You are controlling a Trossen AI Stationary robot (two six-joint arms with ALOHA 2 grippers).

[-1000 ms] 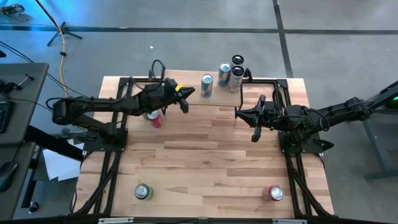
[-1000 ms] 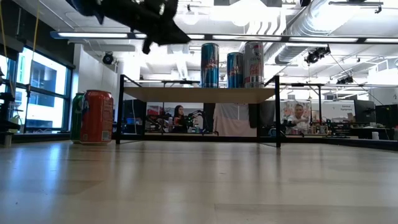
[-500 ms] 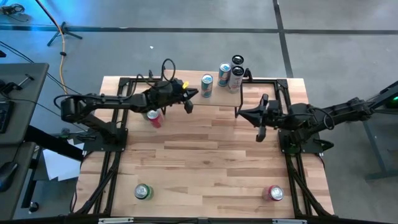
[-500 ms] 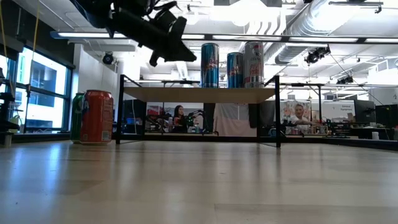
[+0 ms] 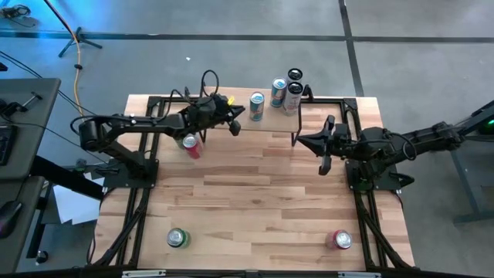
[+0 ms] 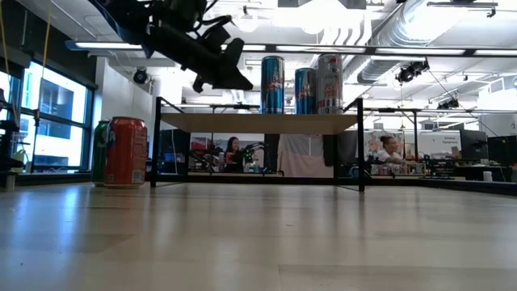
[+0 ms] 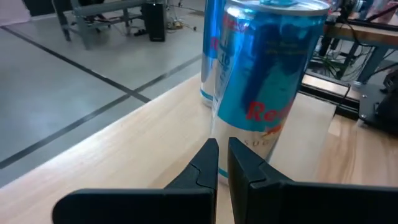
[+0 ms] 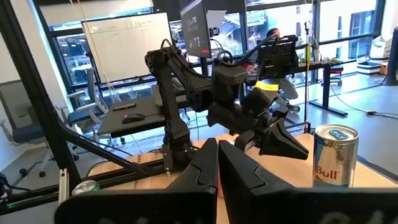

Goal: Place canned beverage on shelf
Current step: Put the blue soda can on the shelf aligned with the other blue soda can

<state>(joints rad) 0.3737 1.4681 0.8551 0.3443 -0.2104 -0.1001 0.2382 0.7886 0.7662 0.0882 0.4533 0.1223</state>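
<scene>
The shelf (image 6: 258,123), a light-wood board on black legs, stands at the table's far side. Four tall cans stand upright on it: a blue one (image 5: 257,106) nearest my left gripper, and three more (image 5: 278,91) (image 5: 293,96) further right. My left gripper (image 5: 235,122) hovers above the shelf's left part, shut and empty. In the left wrist view the blue can (image 7: 273,81) stands just beyond its fingertips (image 7: 222,152). My right gripper (image 5: 302,140) hangs shut and empty right of the shelf's middle. It also shows in the right wrist view (image 8: 217,152).
A red can (image 5: 191,147) stands on the table under my left arm, with a green can (image 6: 100,151) beside it in the low view. A green can (image 5: 177,238) and a pink can (image 5: 340,239) stand near the front edge.
My left gripper has gone a little down, closer to the blue can on the shelf. The cans have stayed where they were.
</scene>
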